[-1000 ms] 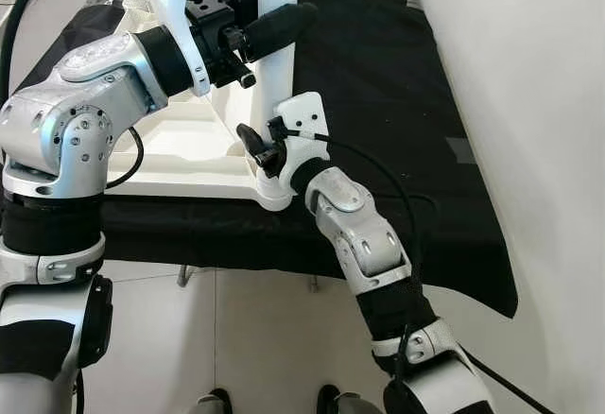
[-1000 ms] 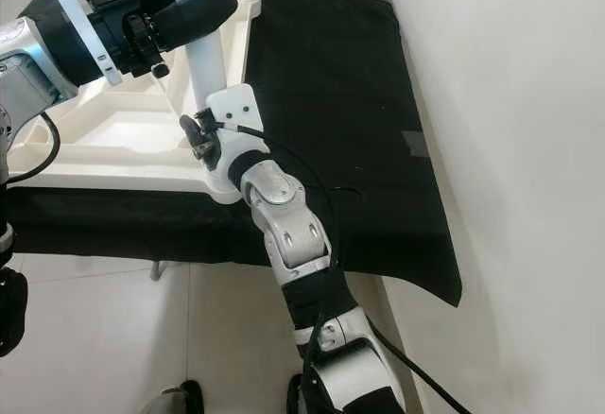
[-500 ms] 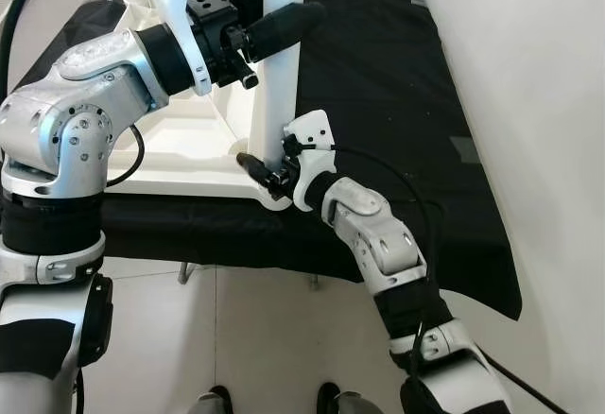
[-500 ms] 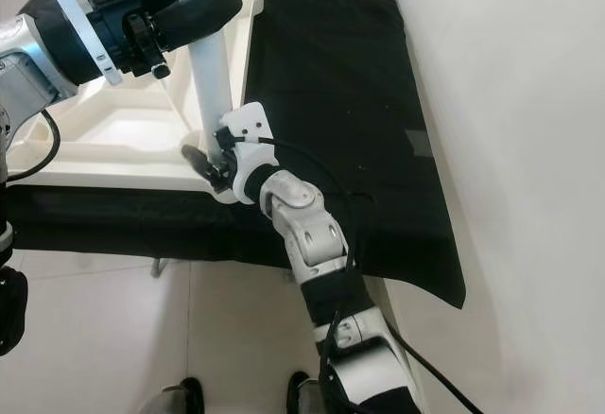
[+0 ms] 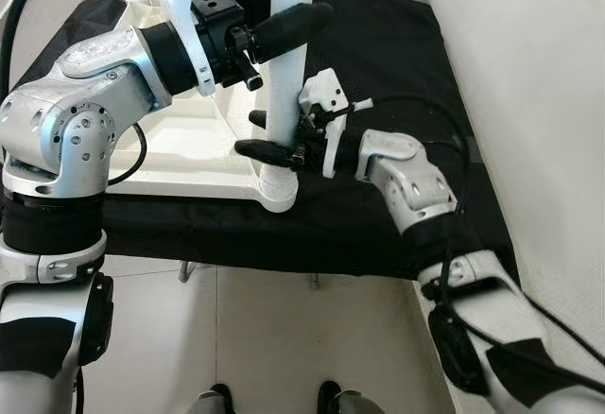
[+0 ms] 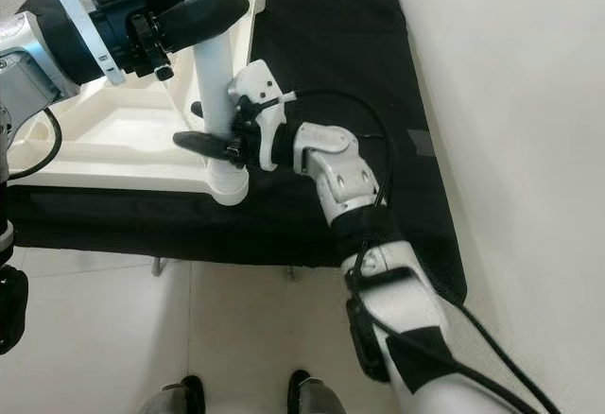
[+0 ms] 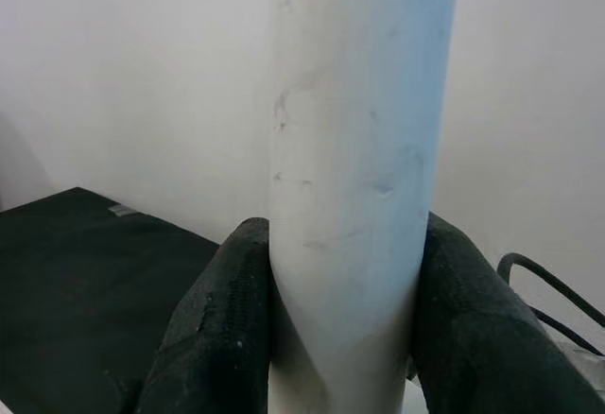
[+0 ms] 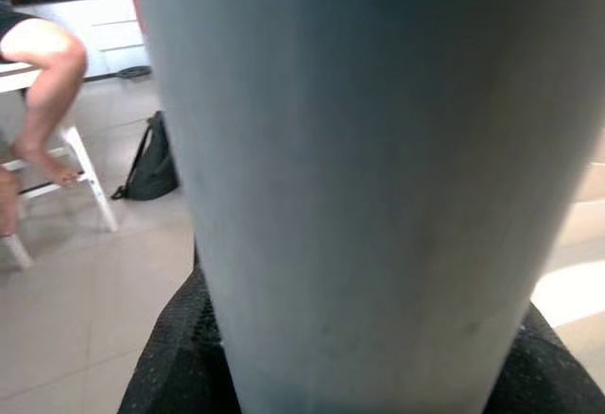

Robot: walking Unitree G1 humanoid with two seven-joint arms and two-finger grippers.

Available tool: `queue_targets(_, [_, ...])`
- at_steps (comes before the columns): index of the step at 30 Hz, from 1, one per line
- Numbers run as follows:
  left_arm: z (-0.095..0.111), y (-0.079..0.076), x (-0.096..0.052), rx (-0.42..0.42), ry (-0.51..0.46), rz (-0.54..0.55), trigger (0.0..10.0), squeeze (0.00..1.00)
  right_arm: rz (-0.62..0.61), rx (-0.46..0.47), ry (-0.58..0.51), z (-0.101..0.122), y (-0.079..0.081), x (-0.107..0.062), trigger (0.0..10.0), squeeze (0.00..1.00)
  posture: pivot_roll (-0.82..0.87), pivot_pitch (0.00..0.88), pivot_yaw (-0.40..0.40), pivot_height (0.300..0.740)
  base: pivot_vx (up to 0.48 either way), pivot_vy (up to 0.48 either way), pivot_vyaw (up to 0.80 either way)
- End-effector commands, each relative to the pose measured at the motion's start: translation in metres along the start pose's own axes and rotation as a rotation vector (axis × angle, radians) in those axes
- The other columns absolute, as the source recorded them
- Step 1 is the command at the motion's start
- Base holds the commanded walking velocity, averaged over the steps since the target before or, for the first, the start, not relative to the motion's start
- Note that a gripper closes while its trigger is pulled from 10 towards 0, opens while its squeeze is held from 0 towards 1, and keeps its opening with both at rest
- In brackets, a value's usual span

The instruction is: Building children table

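The right gripper (image 5: 267, 133) is closed around the white table leg (image 5: 284, 74) low down, just above the corner socket; 1 black finger lies in front of the leg and the other behind it, both touching. In the right wrist view the leg stands between the 2 fingers (image 8: 170, 362) with no gap to see. The left gripper (image 5: 288, 22) holds the same leg higher up, its 2 pads (image 7: 222, 310) pressed on both sides of the round tube.

The leg stands upright in the near corner of the white tabletop (image 5: 180, 154), which lies upside down, its underside and rim facing up. The tabletop rests on a black cloth (image 5: 378, 45) that covers a low surface and hangs over its near edge. A black cable (image 6: 364, 121) runs from the right wrist back along the silver arm. At the right is a plain white wall (image 5: 529, 102). Below is a pale tiled floor (image 5: 265, 338). In the right wrist view, far behind, a person's bare leg (image 8: 47, 83) rests on a white stool, with a dark bag (image 8: 151, 163) on the floor near it.
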State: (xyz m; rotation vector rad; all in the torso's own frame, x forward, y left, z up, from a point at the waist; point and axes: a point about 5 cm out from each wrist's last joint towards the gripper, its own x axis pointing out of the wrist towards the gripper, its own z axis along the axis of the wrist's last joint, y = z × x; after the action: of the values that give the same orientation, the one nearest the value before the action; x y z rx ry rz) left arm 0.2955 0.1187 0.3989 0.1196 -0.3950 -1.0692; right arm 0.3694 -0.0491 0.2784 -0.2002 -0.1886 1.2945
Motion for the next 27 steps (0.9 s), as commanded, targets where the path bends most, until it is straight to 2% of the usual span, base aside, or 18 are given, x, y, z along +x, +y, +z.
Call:
queue_targets(1, [-0.003,-0.007,0.005,-0.014,0.021,-0.045,0.0,0.00,0.147,0.012,0.023,-0.009,0.013,0.013,0.0,0.00,0.07,0.280,-0.067,0.740,0.000,0.000,0.00])
queue_targets(8, [-0.003,-0.007,0.004,-0.019,0.014,-0.037,0.0,0.00,0.160,0.010,0.014,-0.011,0.008,0.013,0.0,0.00,0.07,0.288,-0.065,0.740,0.000,0.000,0.00])
queue_targets(9, [-0.004,-0.007,0.004,-0.023,0.010,-0.032,5.8,1.00,0.156,0.008,0.010,-0.011,0.008,0.013,0.0,0.00,0.07,0.288,-0.065,0.740,0.000,0.000,0.00])
queue_targets(12, [-0.004,-0.007,0.004,-0.025,0.008,-0.029,5.8,1.00,0.153,0.007,0.008,-0.012,0.007,0.013,0.0,0.00,0.07,0.288,-0.065,0.740,0.000,0.000,0.00])
queue_targets(13, [-0.004,-0.005,0.003,-0.031,0.006,-0.013,10.0,1.00,0.104,0.011,0.030,-0.016,0.007,0.014,0.0,0.00,0.06,0.292,-0.078,0.740,0.000,0.000,0.00])
queue_targets(14, [-0.004,-0.005,0.003,-0.031,0.006,-0.013,10.0,1.00,0.104,0.011,0.030,-0.016,0.007,0.014,0.0,0.00,0.06,0.292,-0.078,0.740,0.000,0.000,0.00])
queue_targets(15, [-0.004,-0.004,0.003,-0.032,0.010,-0.007,10.0,0.00,-0.018,0.023,0.097,-0.027,0.006,0.016,0.0,0.00,0.05,0.293,-0.092,0.740,0.000,0.000,0.00])
queue_targets(16, [-0.004,-0.003,0.003,-0.033,0.012,-0.004,10.0,0.00,-0.104,0.026,0.145,-0.035,0.005,0.017,0.0,0.00,0.05,0.293,-0.092,0.740,0.000,0.000,0.00])
queue_targets(17, [-0.004,-0.001,0.002,-0.034,0.012,0.012,10.0,0.00,-0.337,0.126,0.190,-0.054,0.017,0.021,0.0,0.00,0.05,0.293,-0.097,0.740,0.000,0.000,0.00])
queue_targets(18, [-0.004,0.001,0.001,-0.034,0.012,0.021,10.0,0.00,-0.502,0.199,0.225,-0.066,0.026,0.020,0.0,0.00,0.05,0.293,-0.097,0.740,0.000,0.000,0.00])
queue_targets(19, [-0.003,0.002,0.001,-0.034,0.013,0.031,10.0,0.00,-0.560,0.206,0.243,-0.066,0.037,0.021,0.0,0.00,0.06,0.301,-0.097,0.740,0.000,0.000,0.00])
queue_targets(22, [-0.003,0.005,0.000,-0.030,0.017,0.043,10.0,0.00,-0.602,0.215,0.239,-0.065,0.042,0.023,0.0,0.00,0.05,0.292,-0.087,0.740,0.000,0.000,0.00])
queue_targets(24, [-0.003,0.006,0.000,-0.024,0.024,0.050,10.0,0.00,-0.648,0.194,0.206,-0.065,0.035,0.027,0.0,0.00,0.05,0.293,-0.090,0.740,0.000,0.000,0.00])
queue_targets(27, [-0.003,0.006,0.000,-0.022,0.024,0.051,10.0,0.00,-0.645,0.198,0.203,-0.066,0.034,0.028,0.0,0.00,0.06,0.288,-0.089,0.740,0.000,0.000,0.00])
